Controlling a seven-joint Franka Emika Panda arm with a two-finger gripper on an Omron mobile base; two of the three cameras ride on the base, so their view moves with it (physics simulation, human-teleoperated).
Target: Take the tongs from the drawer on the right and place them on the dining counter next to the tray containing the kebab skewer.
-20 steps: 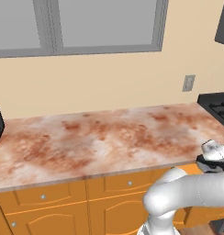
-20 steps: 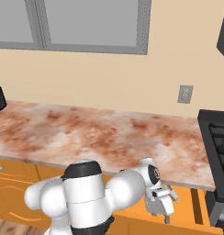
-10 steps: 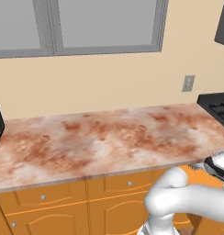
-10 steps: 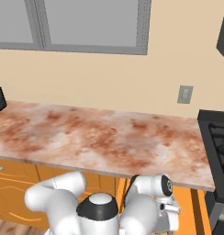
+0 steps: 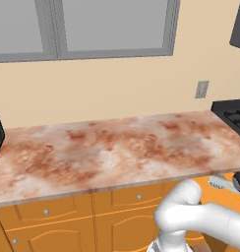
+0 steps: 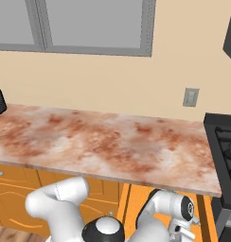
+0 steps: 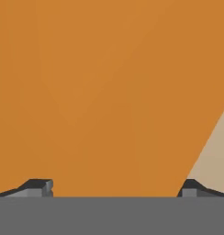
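You've got pincer (image 7: 114,190) spread wide, nothing btwn tips, facing orange drawer (image 7: 104,92) wood; tongs (image 5: 219,183) lie below worktop (image 5: 107,152) edge.

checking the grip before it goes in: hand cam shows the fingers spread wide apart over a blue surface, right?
Not quite: the surface is orange, not blue. In the hand view the gripper is open, its two finger tips standing far apart at the bottom, and plain orange wood lies ahead of them, with a pale beige patch at the right edge.
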